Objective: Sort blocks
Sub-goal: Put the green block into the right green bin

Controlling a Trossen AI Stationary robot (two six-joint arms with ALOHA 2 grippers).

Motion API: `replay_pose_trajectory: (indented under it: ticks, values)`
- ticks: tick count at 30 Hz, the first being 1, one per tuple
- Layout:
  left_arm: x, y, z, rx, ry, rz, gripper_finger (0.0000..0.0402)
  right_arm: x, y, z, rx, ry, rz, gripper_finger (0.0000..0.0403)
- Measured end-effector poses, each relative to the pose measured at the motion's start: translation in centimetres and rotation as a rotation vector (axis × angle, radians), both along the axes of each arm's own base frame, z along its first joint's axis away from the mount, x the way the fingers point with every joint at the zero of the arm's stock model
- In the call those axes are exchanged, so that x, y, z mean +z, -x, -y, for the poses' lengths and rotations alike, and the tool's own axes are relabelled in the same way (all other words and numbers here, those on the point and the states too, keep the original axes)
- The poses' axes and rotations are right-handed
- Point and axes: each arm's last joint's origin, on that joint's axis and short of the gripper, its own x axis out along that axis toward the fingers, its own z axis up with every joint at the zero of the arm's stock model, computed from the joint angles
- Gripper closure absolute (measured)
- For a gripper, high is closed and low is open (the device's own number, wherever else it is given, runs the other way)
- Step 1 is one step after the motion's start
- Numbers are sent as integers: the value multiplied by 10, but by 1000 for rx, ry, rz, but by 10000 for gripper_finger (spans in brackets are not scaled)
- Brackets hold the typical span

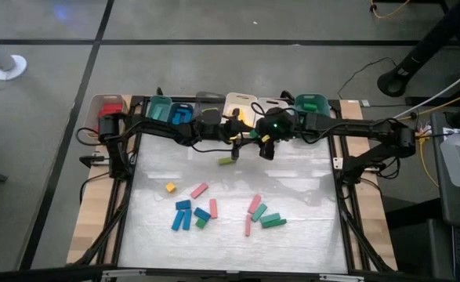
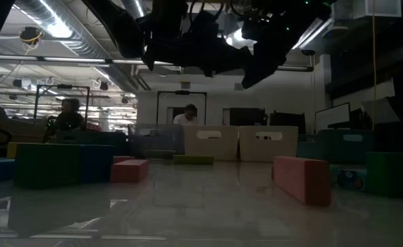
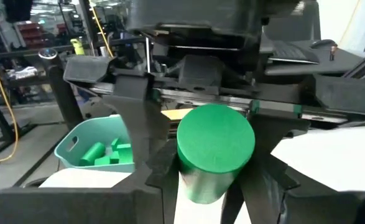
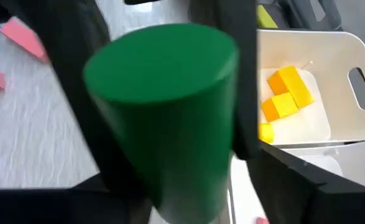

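So, left wrist view: the left claw (image 3: 214, 190) is clamped on a green cylinder (image 3: 216, 146) dead centre of the frame. At lower left there's a teal bin (image 3: 76, 140) with green blocks (image 3: 104, 154) in it.
Right wrist view: same cylinder fills the middle, with the right claw (image 4: 163, 134) straddling it. Can't tell if that one has bitten down or is only around it. At the right edge, a white bin (image 4: 341, 53) holds yellow blocks (image 4: 286, 92).
High view: both arms meet at top centre, just in front of the row of bins. The cylinder is up off the counter (image 1: 308, 180) between them. Loose stuff lies below: a lime block (image 1: 226, 161) near the claws, a yellow cube (image 1: 170, 187), pink bars (image 1: 199, 189), a blue cluster (image 1: 184, 215) and green pieces (image 1: 273, 222) lower down.
Low view: arms are dark shapes along the top. A pink block (image 2: 302, 178) sits right of centre and another left of centre. People are visible way back in the room.
Handling guess: the cylinder looks stiff, smooth and light, so it won't crush, but a round side can roll or slip out.
Where to grab: across the curved side, on the end the other claw isn't covering. For the bars, across the narrow width.
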Motion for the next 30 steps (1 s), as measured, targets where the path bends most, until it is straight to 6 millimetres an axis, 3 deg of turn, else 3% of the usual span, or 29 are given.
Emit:
replay_pose_trajectory:
  ticks: [6, 21, 30]
  values:
    - [1, 0, -2, 5, -12, 4, 281, 0, 0, 0, 42, 36, -8, 277]
    - [0, 0, -3, 76, -38, -3, 219, 0, 0, 2, 30, 74, -19, 276]
    - [17, 16, -11, 135, -43, -83, 193, 10, 6, 10, -68, 280, -139, 275]
